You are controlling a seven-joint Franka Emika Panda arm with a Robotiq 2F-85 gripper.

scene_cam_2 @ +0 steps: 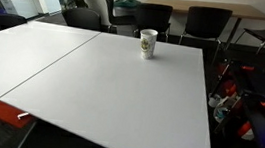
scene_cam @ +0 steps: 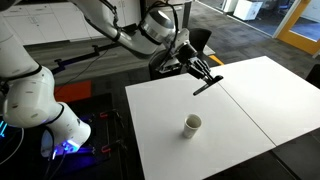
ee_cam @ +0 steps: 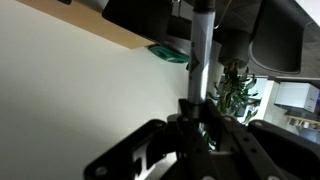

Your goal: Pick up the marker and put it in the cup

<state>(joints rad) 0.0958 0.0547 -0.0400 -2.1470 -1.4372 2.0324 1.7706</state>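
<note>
My gripper (scene_cam: 203, 73) is shut on the marker (scene_cam: 207, 85), a thin dark stick held tilted in the air above the far part of the white table (scene_cam: 250, 100). In the wrist view the marker (ee_cam: 200, 45) stands up from between the closed fingers (ee_cam: 200, 112). The small white cup (scene_cam: 192, 124) stands upright on the table, nearer the front edge and below the gripper in this view. The cup also shows in an exterior view (scene_cam_2: 148, 43), near the table's far edge. The gripper is out of that view.
The table is made of two tops joined at a seam (scene_cam: 235, 105). Black chairs (scene_cam_2: 154, 18) stand along one side. A robot base with blue light (scene_cam: 68, 145) sits beside the table. A plant (ee_cam: 238, 92) shows in the wrist view.
</note>
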